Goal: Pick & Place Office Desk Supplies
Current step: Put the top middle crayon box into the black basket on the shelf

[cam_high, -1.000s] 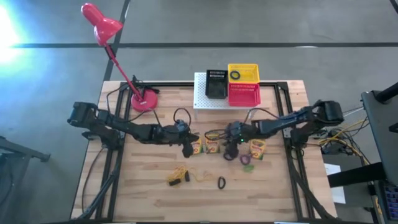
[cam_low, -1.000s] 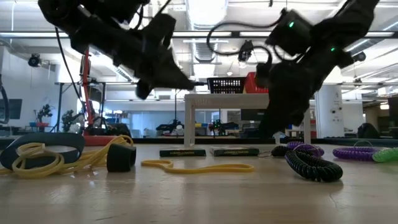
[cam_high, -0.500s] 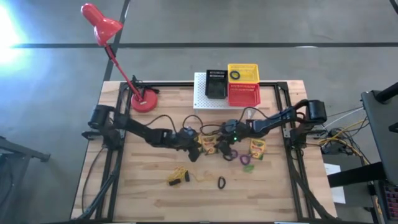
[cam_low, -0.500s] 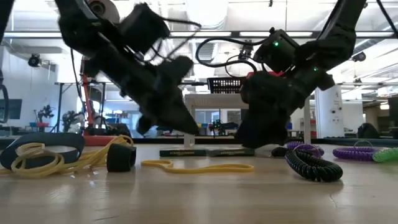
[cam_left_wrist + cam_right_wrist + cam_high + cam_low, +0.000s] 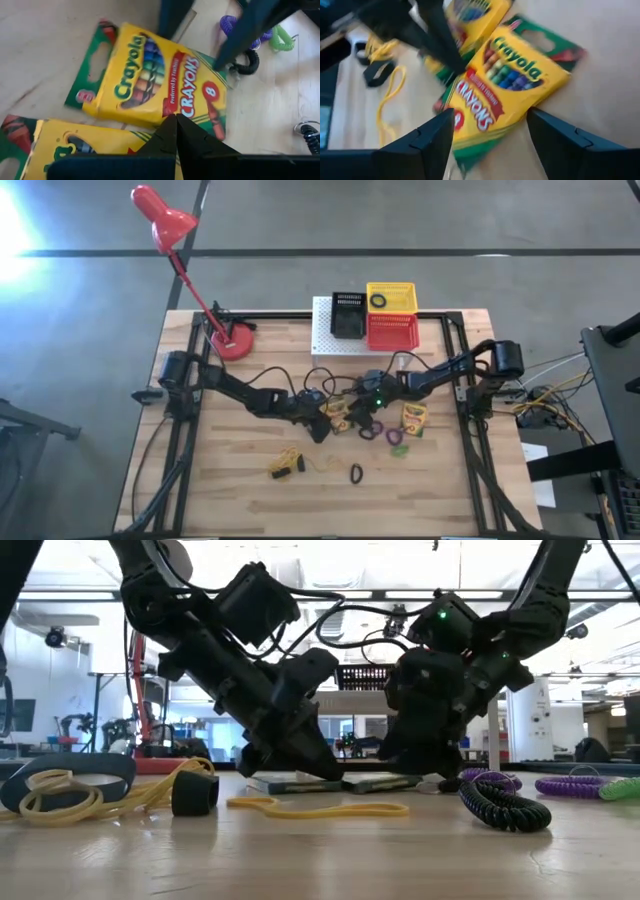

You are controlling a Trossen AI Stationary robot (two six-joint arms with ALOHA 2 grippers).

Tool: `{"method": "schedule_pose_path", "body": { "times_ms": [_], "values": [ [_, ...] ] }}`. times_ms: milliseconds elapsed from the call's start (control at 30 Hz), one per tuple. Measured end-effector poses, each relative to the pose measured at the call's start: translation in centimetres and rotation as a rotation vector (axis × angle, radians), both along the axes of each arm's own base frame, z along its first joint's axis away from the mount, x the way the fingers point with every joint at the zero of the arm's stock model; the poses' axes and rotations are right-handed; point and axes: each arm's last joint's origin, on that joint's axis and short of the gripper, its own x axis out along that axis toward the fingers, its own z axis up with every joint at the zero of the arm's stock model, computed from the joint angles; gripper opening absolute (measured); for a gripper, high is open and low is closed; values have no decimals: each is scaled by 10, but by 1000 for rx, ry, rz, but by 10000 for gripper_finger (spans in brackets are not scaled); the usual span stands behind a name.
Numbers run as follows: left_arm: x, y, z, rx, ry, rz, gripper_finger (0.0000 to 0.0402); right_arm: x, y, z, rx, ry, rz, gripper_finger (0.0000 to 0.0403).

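Overhead, a wooden table (image 5: 240, 500) holds two dark arms that meet near its middle. The left gripper (image 5: 318, 423) has its fingers pressed together, holding nothing, tips at a yellow-and-green crayon box (image 5: 333, 412). The right gripper (image 5: 358, 416) spreads its fingers wide on either side of the same crayon box (image 5: 347, 413), with nothing clasped. Another crayon box (image 5: 413, 419) lies to the right, apart from both. Purple rings (image 5: 385, 431) and a green ring (image 5: 399, 450) sit between those boxes; a black ring (image 5: 356, 473) lies nearer the front edge, and a yellowish rubber-band tangle (image 5: 287, 462) with a small black piece lies front left. At the back stand a red desk lamp (image 5: 180, 250), a white perforated stand (image 5: 325, 330), and black (image 5: 347, 313), yellow (image 5: 391, 296) and red (image 5: 392, 332) baskets.

From table height, both grippers reach down to one of two flat boxes; a black coiled ring (image 5: 505, 805), purple coil (image 5: 570, 784) and rubber bands (image 5: 60, 792) lie in front.

The left wrist camera shows its closed fingertips (image 5: 172, 132) meeting in a point at the edge of a box (image 5: 155, 82) printed "Crayola" and "CRAYONS 8"; smaller lettering is not clear enough to read. Another yellow box (image 5: 75, 145) lies beside it.

The right wrist camera shows its parted fingers (image 5: 427, 140) flanking a box (image 5: 505, 82) reading "Crayola CRAYONS".
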Motion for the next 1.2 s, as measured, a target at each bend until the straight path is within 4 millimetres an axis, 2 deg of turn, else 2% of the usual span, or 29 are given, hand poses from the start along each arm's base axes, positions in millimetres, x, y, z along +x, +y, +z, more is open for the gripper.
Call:
{"method": "schedule_pose_path", "body": {
  "times_ms": [133, 267, 600, 833, 1200],
  "values": [
    [-1, 0, -1, 3, 5, 2, 6, -3, 1, 14, 30, -54, 30, 240],
    [1, 0, 0, 10, -9, 0, 6, -6, 2, 17, 50, -62, 17, 239],
    [2, 3, 2, 79, -47, 35, 6, -8, 4, 1, 124, 7, 37, 235],
    [2, 4, 1, 105, -45, 44, 6, -7, 2, -7, 125, 71, -35, 235],
    [-8, 5, 25, 64, 54, 68, 6, -9, -2, -8, 78, 93, -129, 232]
  ]
}}
